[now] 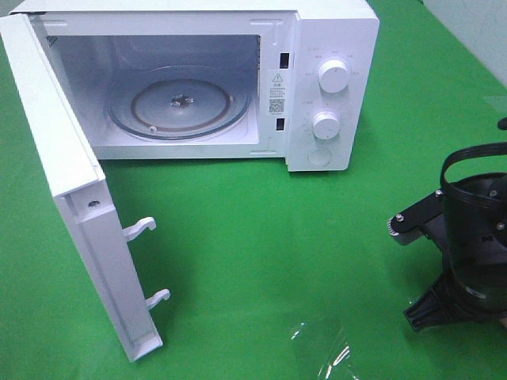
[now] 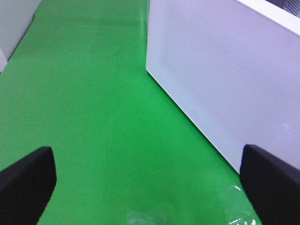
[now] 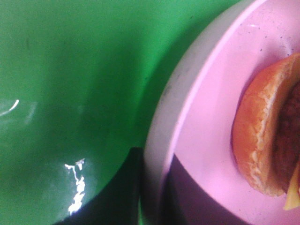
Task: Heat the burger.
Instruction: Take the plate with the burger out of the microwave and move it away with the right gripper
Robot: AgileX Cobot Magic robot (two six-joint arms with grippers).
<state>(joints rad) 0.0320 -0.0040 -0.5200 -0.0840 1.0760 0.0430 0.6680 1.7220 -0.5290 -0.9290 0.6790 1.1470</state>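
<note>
The green surface (image 1: pixel 261 237) lay under everything, shiny in spots. On it, at the back, stood my big white microwave (image 1: pixel 238 79). Its door (image 1: pixel 67 198) hung wide open on the left, and two white hooks stuck out from its edge. Inside sat the round glass tray (image 1: pixel 181 107), with nothing on it. Two white knobs (image 1: pixel 331 77) sat one above the other on the front panel.

My right arm (image 1: pixel 467 237) was at the right edge of the surface, black and bulky. My right tool (image 3: pixel 150 187) was pinched narrow on the rim of the pink plate (image 3: pixel 211 131). The burger (image 3: pixel 262 136) sat on that plate, its brown bun and dark patty showing, with a bit of yellow cheese at the side.

My left tool (image 2: pixel 150 183) was spread wide and held nothing. It hovered over the green surface, beside the white door.
</note>
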